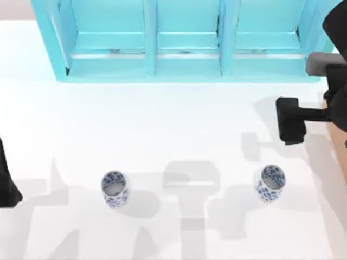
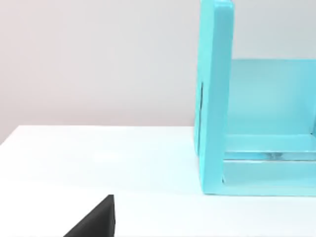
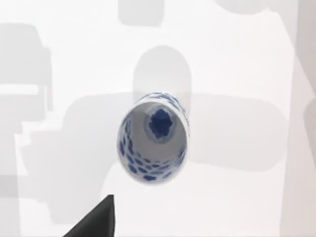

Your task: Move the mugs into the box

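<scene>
**Two mugs upright on the counter, my right pincer above the right one**

From the top camera, the white counter (image 1: 173, 119) carries both mugs, upright and well apart in the near part. The left mug (image 1: 114, 188) stands left of centre; the right mug (image 1: 270, 183) stands toward the right side. A large turquoise box runs along the far edge, its three compartments facing the counter. My right pincer (image 1: 290, 120) reaches in from the right edge, between the box and the right mug, apart from the mug; whether it is clenched or released I cannot tell. A thin strip of tan peeks out at the right edge under my right arm. My left arm sits parked at the left edge, a dark shape near the counter's near left.

From my left wrist camera, the box's end wall (image 2: 215, 98) stands on the counter, one compartment open beside it.

From my right wrist camera, I look straight down into the right mug (image 3: 153, 140): pale inside, blue patterning on its wall, a blue patch at its bottom. It stands free on the counter, nothing touching it.
</scene>
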Motion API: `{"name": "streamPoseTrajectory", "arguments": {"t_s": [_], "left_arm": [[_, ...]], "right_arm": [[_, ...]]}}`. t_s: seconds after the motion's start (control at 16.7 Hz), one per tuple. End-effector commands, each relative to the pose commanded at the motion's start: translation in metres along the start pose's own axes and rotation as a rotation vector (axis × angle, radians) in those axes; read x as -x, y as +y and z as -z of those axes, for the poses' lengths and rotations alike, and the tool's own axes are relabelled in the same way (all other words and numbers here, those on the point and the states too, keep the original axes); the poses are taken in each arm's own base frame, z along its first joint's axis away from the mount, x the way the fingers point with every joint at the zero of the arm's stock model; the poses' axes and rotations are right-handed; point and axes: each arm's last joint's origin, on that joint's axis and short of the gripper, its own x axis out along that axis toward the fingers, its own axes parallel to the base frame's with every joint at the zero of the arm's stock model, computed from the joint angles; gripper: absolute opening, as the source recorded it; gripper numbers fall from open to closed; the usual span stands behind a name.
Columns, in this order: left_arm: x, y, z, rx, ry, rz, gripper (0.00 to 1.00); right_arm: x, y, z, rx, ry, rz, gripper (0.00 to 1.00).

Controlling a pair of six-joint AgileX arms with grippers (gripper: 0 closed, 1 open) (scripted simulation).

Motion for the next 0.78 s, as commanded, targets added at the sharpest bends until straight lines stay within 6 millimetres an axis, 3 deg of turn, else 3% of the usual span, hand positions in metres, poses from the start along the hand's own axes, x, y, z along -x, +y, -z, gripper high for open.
{"name": "streamPoseTrajectory", "arguments": {"t_s": [0.3,0.78], "left_arm": [[0.0,0.0,0.0,0.0,0.0,0.0,1.0],[0.0,0.0,0.0,0.0,0.0,0.0,1.0]], "right_arm": [[-0.025,0.033,-0.022,-0.005,0.195,0.087,1.0],[-0.033,0.035,-0.023,-0.007,0.216,0.098,1.0]]}}
